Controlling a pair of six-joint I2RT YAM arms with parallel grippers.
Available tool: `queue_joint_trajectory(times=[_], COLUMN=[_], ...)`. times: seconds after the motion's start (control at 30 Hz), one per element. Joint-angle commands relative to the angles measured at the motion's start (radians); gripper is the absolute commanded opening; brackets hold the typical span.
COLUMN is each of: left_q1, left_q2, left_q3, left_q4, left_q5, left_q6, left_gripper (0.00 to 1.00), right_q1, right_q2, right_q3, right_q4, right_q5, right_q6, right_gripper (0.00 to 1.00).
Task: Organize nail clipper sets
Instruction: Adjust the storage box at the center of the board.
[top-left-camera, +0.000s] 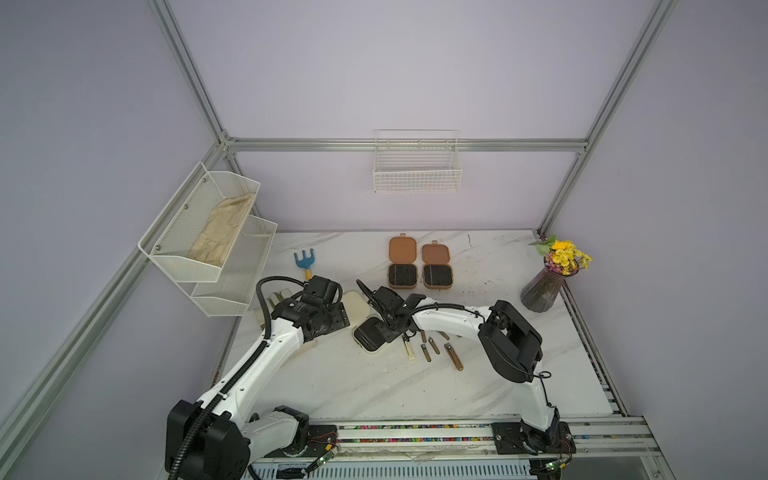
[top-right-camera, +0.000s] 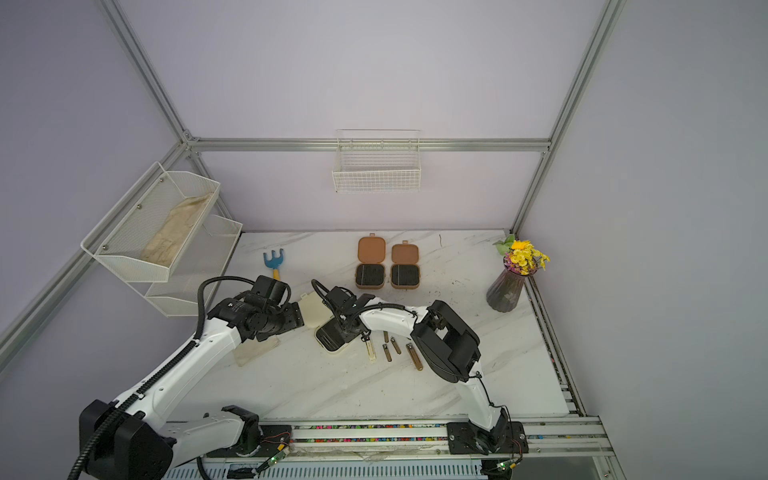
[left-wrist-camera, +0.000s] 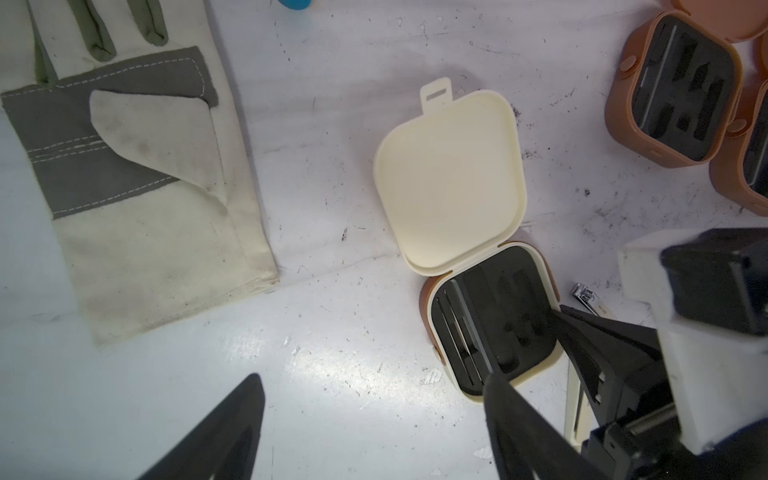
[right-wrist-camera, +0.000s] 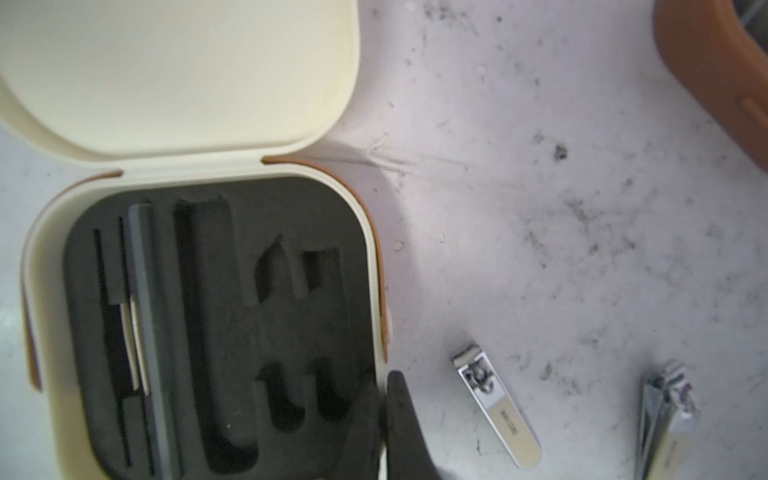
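Note:
The cream case lies open mid-table, its lid (left-wrist-camera: 449, 178) flat and its black-lined base (right-wrist-camera: 216, 316) holding a grey file and slim tools. My right gripper (right-wrist-camera: 386, 386) is shut on the base's side wall, one finger over the foam and one outside. My left gripper (left-wrist-camera: 374, 380) hangs open over bare table beside the case, holding nothing. Two brown cases (top-left-camera: 402, 262) (top-left-camera: 437, 268) stand open at the back. Several silver and bronze clippers (top-left-camera: 432, 347) lie loose right of the cream case; two show close up (right-wrist-camera: 494, 403) (right-wrist-camera: 665, 411).
A work glove (left-wrist-camera: 137, 187) lies left of the cream case, under my left arm. A blue-and-yellow toy rake (top-left-camera: 304, 262) lies behind it. A flower vase (top-left-camera: 544, 289) stands at the right. Mesh shelves (top-left-camera: 208, 232) and a wire basket (top-left-camera: 417, 168) hang on the walls.

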Motion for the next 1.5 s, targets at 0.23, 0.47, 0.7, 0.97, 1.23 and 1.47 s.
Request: queue_joint_trajectory(times=[0.23,0.47,0.7,0.97,1.23,1.47], left_q1=[0.010,0.010,0.010,0.016,0.048,0.068], left_q2=[-0.022,-0.024,-0.020,0.010,0.096,0.207], left_q3=[-0.061,-0.057,-0.087,-0.198,-0.261,-0.249], left_q4=[-0.006,-0.005,0.002,0.026,0.151,0.246], left_q5=[0.020,0.011,0.022,0.003,-0.020,-0.066], left_q6=[0.014,0.023,-0.034,-0.160,-0.194,-0.177], left_gripper=[0.89,0.89,0.84,0.58,0.52,0.52], right_q1=[-0.026,-0.031,-0.030,-0.031,-0.030,-0.031], right_q2=[0.049,-0.047,-0.184,-0.335,-0.365,-0.350], right_q3=[0.061,0.083,0.008,-0.198,-0.308,-0.354], right_q4=[-0.080,-0.078,-0.098,-0.141,-0.128,-0.095], right_q5=[-0.037,-0.031,-0.007,-0.036,-0.038,-0.046], right_q6=[-0.158,-0.032,0.195,0.335,0.370,0.394], right_gripper=[0.02,0.37,0.41,0.53,0.64,0.64])
